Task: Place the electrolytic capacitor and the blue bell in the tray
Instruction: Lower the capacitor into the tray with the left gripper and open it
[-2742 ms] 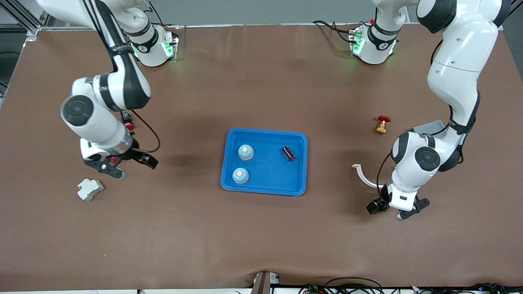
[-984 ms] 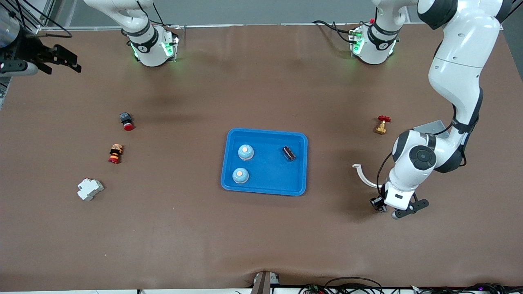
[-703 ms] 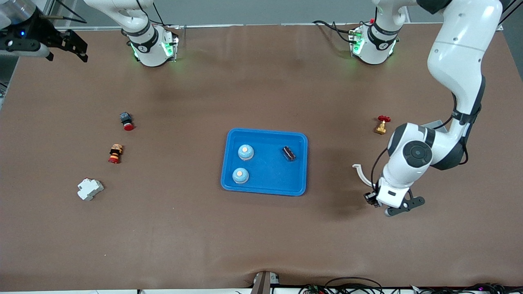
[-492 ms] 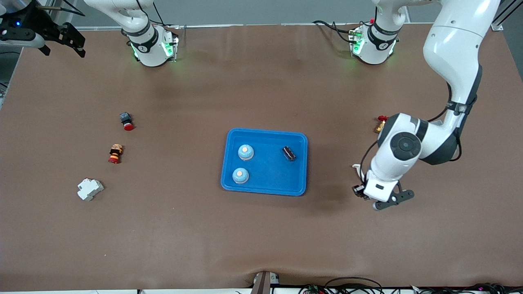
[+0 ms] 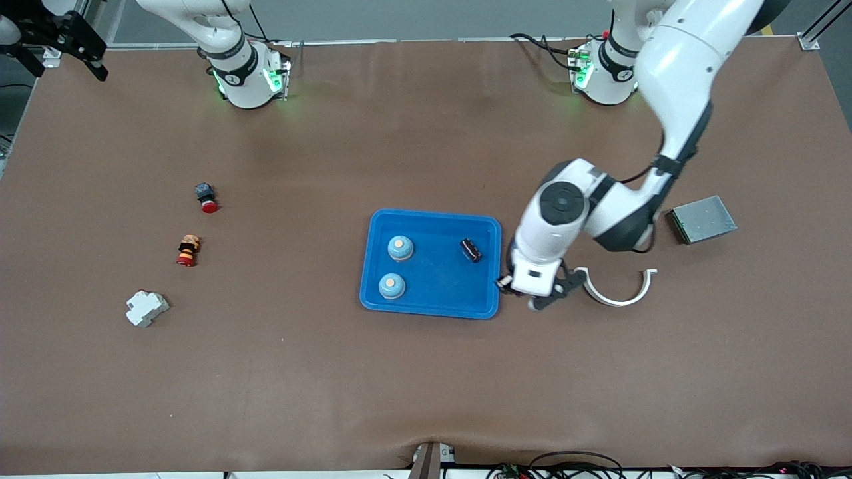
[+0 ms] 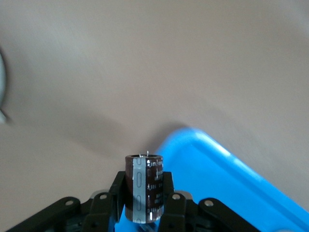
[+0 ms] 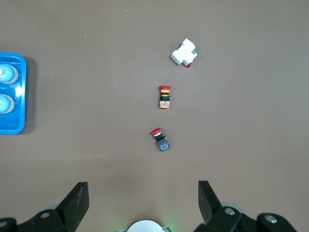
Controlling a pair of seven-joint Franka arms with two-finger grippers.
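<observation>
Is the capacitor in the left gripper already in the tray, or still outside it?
Outside: the capacitor, clamped in the left gripper, hangs just off the tray edge.

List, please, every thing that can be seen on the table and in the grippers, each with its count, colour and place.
tray: 1, bright blue, middle of the table.
bells: 2, light blue with orange tops, in the tray, at its end toward the right arm.
capacitor in the tray: 1, dark, lying at the tray's end toward the left arm.
held capacitor: 1, dark brown with a grey stripe, in the left gripper.
curved clip: 1, white, beside the tray, toward the left arm's end.
metal plate: 1, grey, farther from the front camera than the clip.
push buttons: 2, red-capped, toward the right arm's end.
white block: 1, nearer the front camera than the buttons.
left gripper: shut on the capacitor, over the tray's edge.
right gripper: open, raised over the table's corner, still moving.
</observation>
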